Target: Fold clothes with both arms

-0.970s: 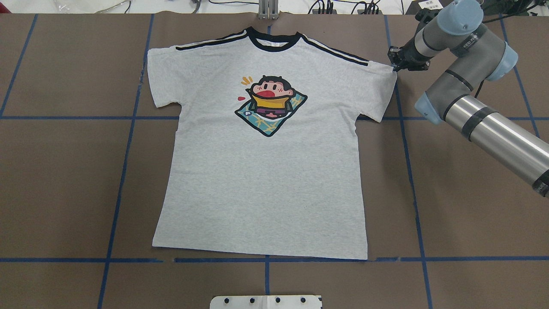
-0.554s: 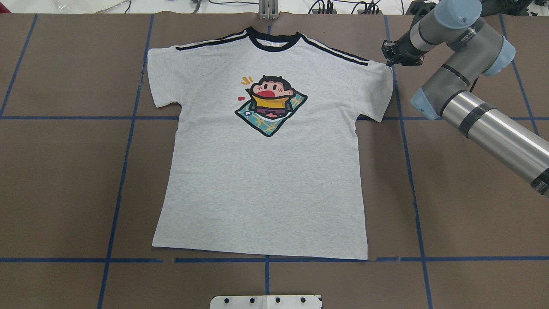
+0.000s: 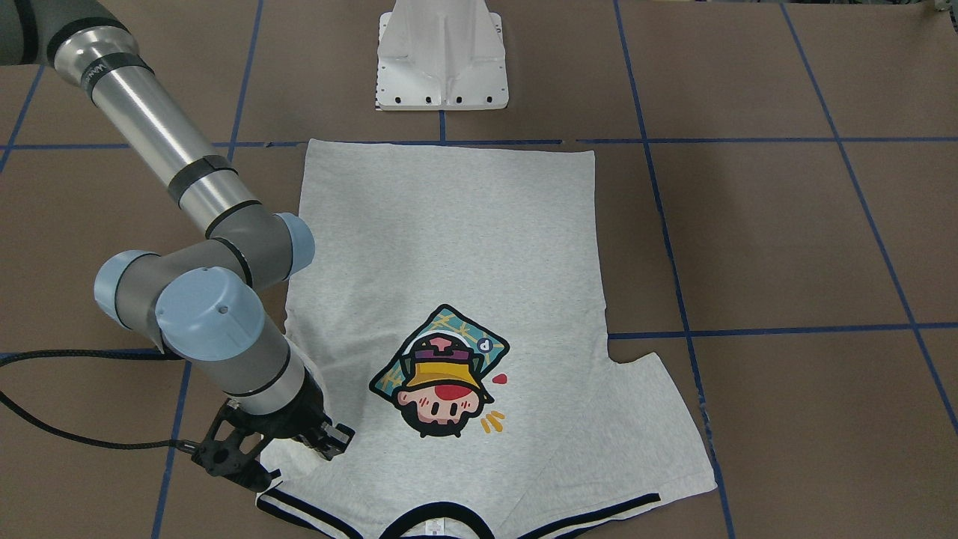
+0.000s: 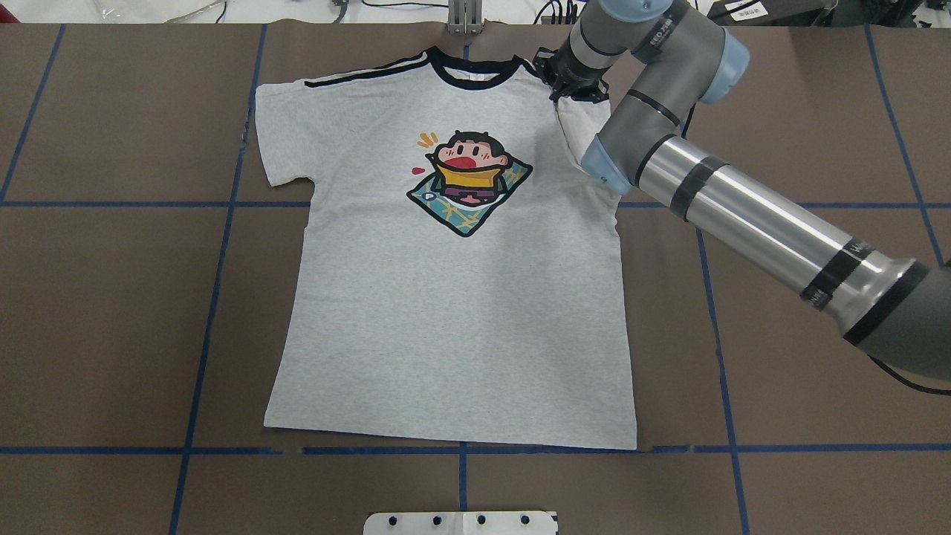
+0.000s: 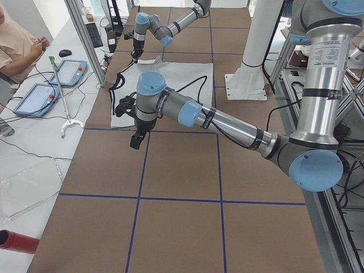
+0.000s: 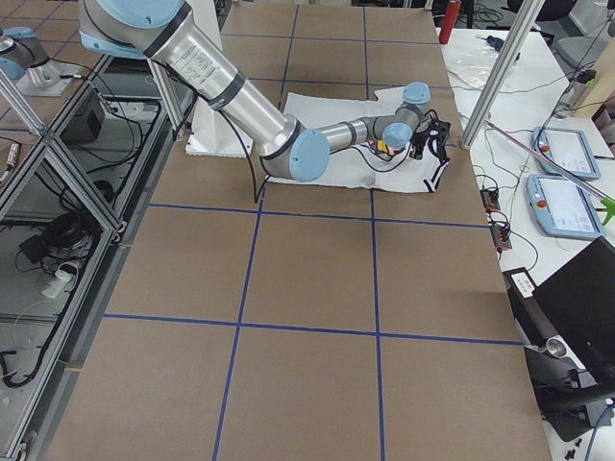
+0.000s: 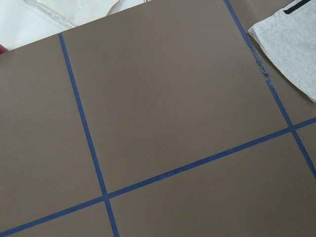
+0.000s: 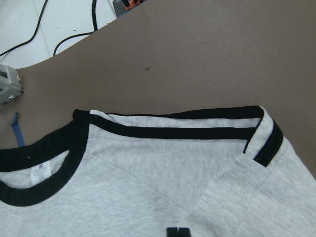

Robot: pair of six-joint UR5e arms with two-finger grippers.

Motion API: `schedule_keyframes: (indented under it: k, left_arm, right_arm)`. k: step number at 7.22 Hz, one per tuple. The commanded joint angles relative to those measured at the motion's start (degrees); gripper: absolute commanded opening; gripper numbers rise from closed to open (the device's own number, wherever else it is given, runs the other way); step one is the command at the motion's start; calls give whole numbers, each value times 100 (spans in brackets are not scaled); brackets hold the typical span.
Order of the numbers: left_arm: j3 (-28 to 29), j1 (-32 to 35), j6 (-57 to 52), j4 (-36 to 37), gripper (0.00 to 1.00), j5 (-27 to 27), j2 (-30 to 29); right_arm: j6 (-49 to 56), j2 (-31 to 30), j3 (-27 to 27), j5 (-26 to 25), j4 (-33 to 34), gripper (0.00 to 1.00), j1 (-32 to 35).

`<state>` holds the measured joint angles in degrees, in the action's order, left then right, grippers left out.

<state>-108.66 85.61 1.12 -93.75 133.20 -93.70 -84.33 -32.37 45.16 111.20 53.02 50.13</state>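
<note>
The grey T-shirt (image 4: pixel 461 312) lies flat, print up, collar at the table's far edge. My right gripper (image 4: pixel 570 88) is shut on the shirt's right sleeve and holds it folded inward over the shoulder, just right of the black collar (image 4: pixel 472 74). The front-facing view shows the same gripper (image 3: pixel 325 442) low over the shirt (image 3: pixel 449 239). The right wrist view shows the doubled sleeve with its black stripes (image 8: pixel 261 143). My left gripper (image 5: pixel 136 139) hangs over bare table beyond the left sleeve (image 7: pixel 296 39); I cannot tell whether it is open or shut.
The white pedestal base (image 4: pixel 461 522) stands at the near edge behind the hem. A metal bracket (image 4: pixel 464 18) and cables sit past the far edge. Blue tape lines (image 4: pixel 215 297) cross the brown table. An operator (image 5: pixel 17 45) and tablets are beyond the far edge.
My right gripper has moved left from the sleeve's outer corner to beside the collar, carrying the sleeve over the shoulder. The rest of the shirt has not moved.
</note>
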Motion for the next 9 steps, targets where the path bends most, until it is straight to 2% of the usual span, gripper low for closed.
schedule_keyframes:
  k: [1, 2, 3, 5, 6, 7, 8, 9]
  left_arm:
    - [2, 0, -6, -2, 100, 4, 1]
    - [2, 0, -7, -11, 100, -5, -7]
    - [20, 0, -7, -20, 100, -5, -25]
    - [90, -44, 394, -46, 100, 4, -182]
    - [299, -166, 781, -73, 100, 65, -549]
    - [762, -411, 1176, -430, 100, 248, -900]
    - [1272, -509, 1885, -1094, 99, 250, -1182]
    - [1695, -884, 2745, -1815, 99, 241, -1368]
  right_arm:
    - [13, 389, -762, -597, -46, 0, -47]
    - [39, 389, -763, -704, -46, 0, -47]
    - [413, 415, -763, -714, -124, 98, -108]
    - [478, 424, -720, -705, -169, 100, -117]
    - [505, 424, -554, -644, -160, 100, -74]
    - [444, 294, -135, -496, -47, 100, 5]
    - [444, -221, 679, -311, 224, 100, 66]
    - [487, -713, 1435, 21, 392, 100, 111]
